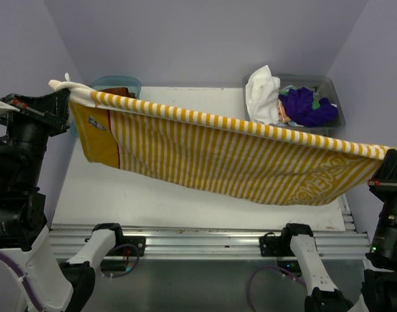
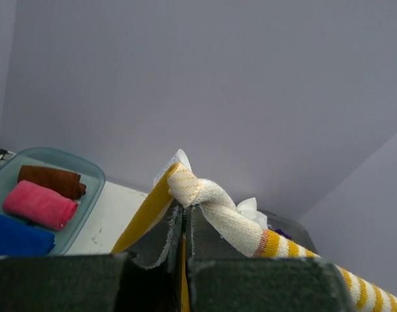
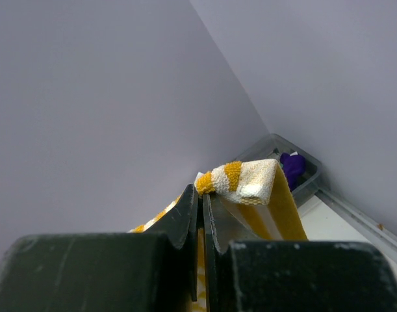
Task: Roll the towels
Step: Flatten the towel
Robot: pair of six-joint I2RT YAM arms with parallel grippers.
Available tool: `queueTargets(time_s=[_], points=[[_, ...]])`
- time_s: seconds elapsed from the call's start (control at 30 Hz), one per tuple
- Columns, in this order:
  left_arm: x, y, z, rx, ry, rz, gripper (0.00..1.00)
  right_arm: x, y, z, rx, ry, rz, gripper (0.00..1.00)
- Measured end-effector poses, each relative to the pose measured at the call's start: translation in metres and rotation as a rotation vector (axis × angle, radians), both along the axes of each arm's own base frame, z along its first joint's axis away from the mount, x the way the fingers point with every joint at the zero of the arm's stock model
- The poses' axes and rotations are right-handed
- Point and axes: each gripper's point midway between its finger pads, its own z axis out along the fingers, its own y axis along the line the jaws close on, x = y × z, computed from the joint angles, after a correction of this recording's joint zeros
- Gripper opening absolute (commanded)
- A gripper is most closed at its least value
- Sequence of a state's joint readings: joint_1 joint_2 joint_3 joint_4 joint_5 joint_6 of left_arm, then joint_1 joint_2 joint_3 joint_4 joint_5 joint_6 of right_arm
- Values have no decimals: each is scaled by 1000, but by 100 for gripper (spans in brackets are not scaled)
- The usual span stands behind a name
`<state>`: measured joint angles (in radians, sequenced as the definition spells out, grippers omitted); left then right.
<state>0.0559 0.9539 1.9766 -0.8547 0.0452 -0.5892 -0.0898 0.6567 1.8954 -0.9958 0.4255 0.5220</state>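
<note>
Striped towel: the mustard-and-white striped towel [image 1: 230, 156] hangs in the air over the table [image 1: 153, 195]. Its top edge is stretched from 10 o'clock to 3 o'clock in the top view and its body sags toward 6 o'clock. Whether the low hem brushes the table I cannot tell.
Left gripper: the left gripper [image 2: 183, 211] is clamped tight on the towel's corner at 10 o'clock, and a twisted cord of hem bunches up just past the jaws.
Right gripper: the right gripper [image 3: 200, 195] is pinched closed on the opposite corner at 3 o'clock, with a folded flap of cloth drooping over one fingertip.
Finished towels: a pink towel [image 2: 39, 205], a brown towel [image 2: 50, 181] and a blue towel [image 2: 16, 237] lie rolled in the tray [image 2: 88, 172] at 11 o'clock.
Waiting towels: a white towel [image 1: 262, 94] and a purple towel [image 1: 307, 107] sit loose in the bin [image 1: 328, 84] at 1 o'clock.
Step in hand: probably spreading the towel so it can be laid flat before rolling.
Risk, slip: each arm grips only a small bite of corner. Pulling the arms further apart could drag a corner free and drop the towel in a heap.
Risk, twist: the roped left corner may land creased, which would give a lopsided roll.
Risk, placement: the right end hangs lower than the left. An uneven descent could lay the towel skewed, or drape it against the bin.
</note>
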Motion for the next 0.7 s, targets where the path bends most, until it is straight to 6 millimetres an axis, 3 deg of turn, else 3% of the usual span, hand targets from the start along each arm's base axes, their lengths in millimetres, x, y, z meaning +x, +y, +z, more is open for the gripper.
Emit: queueTargets(time_s=[0.1,0.23,0.4,0.53,0.63,0.7], points=[[2,1,-11,0,22,6,0,12,-1,-15,1,41,1,0],[33,3,-59,-6,148,5,0,64,-4,-69,16,221,10,0],[92,6,-166,-22,423,4,0,143,-5,-170,44,506,42,0],[133,7,-275,-40,664,0,0,199,-4,-271,81,745,69,0],[149,6,-350,-65,835,0,0,227,-4,-340,113,897,69,0],[163,6,-392,-80,936,2,0,241,-5,-374,133,972,63,0]])
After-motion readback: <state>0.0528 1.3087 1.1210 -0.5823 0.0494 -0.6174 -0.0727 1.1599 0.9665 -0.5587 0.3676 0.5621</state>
